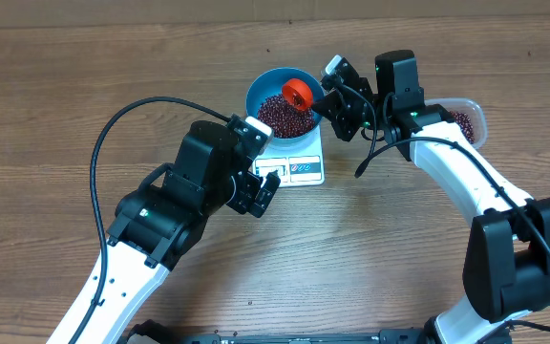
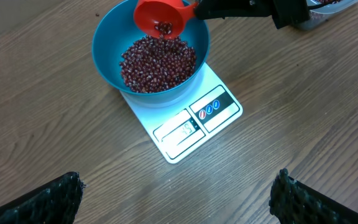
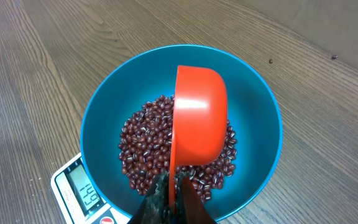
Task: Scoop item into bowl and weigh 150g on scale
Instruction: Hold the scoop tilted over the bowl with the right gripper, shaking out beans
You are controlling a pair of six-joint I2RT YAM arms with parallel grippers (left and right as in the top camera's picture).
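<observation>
On the wood-grain table [image 1: 46,115], the scale [image 1: 304,168] carries the bowl [image 1: 257,95].

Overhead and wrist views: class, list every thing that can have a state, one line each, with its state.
scale, switched on, digits showing.
blue bowl, standing on the scale, part-filled.
beans, heaped in the bowl.
red scoop, tilted over the bowl, a few beans inside.
clear tub, holding more beans.
left end effector, open, empty.
right end effector, shut on the red scoop's handle.
</observation>
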